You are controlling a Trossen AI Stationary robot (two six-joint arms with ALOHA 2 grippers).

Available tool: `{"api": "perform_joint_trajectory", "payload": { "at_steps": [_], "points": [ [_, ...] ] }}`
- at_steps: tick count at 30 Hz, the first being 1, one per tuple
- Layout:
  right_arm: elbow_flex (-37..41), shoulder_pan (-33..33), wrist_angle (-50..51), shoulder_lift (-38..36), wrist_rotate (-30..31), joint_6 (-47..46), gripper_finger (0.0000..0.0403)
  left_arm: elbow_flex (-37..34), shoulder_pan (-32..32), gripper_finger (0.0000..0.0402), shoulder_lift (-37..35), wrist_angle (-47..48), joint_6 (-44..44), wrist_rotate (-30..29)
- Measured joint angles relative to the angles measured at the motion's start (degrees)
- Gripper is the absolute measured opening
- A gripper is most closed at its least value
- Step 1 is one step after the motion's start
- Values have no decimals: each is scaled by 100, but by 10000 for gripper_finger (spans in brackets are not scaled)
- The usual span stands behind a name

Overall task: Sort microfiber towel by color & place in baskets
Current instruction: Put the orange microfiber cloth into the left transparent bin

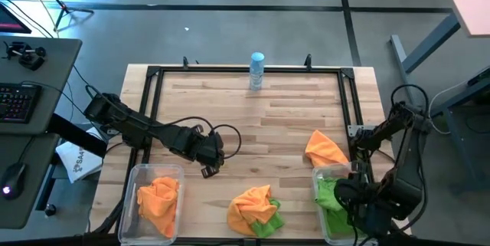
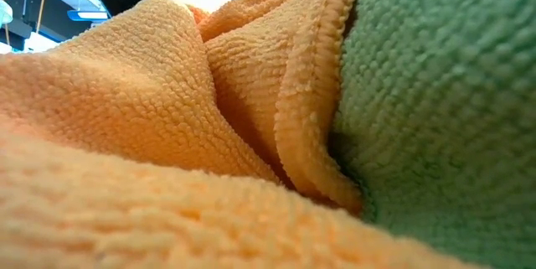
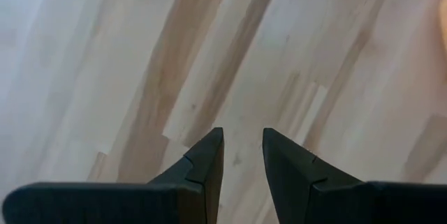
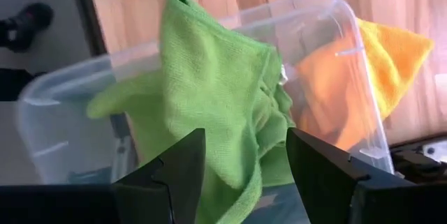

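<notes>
Wooden table (image 1: 253, 123), bottle (image 1: 256, 70) at its far edge. Two tubs at the near edge: left tub (image 1: 145, 173) with orange cloths (image 1: 158, 197), right tub (image 1: 322, 175) with green cloths (image 4: 209, 91). Mixed pile (image 1: 254, 210) between; lone orange cloth (image 1: 325, 148) beside right tub. Left gripper (image 3: 243, 155) over bare wood, slightly parted, empty. Right gripper (image 4: 246, 158) above right tub, spread, gripping nothing.

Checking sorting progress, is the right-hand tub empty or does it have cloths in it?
Not empty: the right tub holds green cloths, with the right gripper open just above.

nubby cloth towels (image 2: 167, 135), wooden table (image 1: 253, 123)
</notes>
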State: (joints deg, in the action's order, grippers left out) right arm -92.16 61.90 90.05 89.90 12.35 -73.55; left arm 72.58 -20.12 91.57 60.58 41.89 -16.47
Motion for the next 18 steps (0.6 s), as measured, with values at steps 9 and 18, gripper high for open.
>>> {"api": "perform_joint_trajectory", "payload": {
  "at_steps": [9,18],
  "points": [
    [-162,-1,-13,-2,503,-168,197,0,-2,90,0,-110,2,482],
    [-162,-450,-47,-2,3333,-880,188,0,-22,90,0,-1340,-335,971]
  ]
}}
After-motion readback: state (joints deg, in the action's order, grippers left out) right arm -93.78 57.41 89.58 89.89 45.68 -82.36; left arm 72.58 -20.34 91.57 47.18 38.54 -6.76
